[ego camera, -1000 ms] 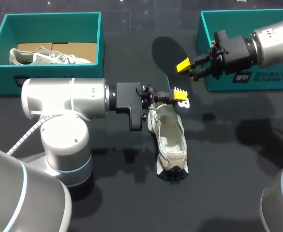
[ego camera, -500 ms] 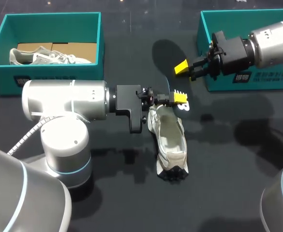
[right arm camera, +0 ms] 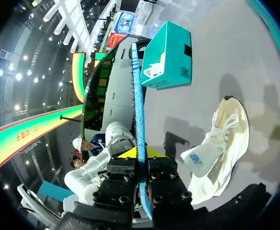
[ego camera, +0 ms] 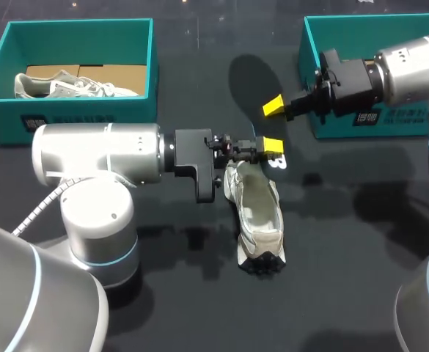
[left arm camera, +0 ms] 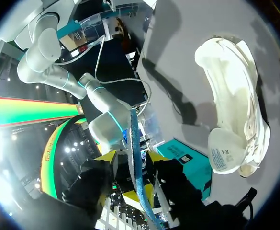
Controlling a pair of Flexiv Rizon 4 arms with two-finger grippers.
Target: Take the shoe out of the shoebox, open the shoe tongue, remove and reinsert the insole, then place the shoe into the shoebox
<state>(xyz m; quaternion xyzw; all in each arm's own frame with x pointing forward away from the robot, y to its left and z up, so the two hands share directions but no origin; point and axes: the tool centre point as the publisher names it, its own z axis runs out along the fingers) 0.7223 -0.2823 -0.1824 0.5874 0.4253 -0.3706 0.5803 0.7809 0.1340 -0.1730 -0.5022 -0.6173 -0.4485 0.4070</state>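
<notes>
Shoes [ego camera: 259, 209] two, shoeboxes [ego camera: 89, 110] two, insole [right arm camera: 137, 96] one.

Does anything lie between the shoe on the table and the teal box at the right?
Nothing visible lies on the table between the shoe and that box. The right gripper, shut on the insole, hangs near the box's corner.

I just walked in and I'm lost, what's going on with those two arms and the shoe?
The insole is out of the shoe, which lies on the table. The left pincer and the right pincer both grip the insole, holding it near the shoe's heel. A second shoe sits in the left box.
</notes>
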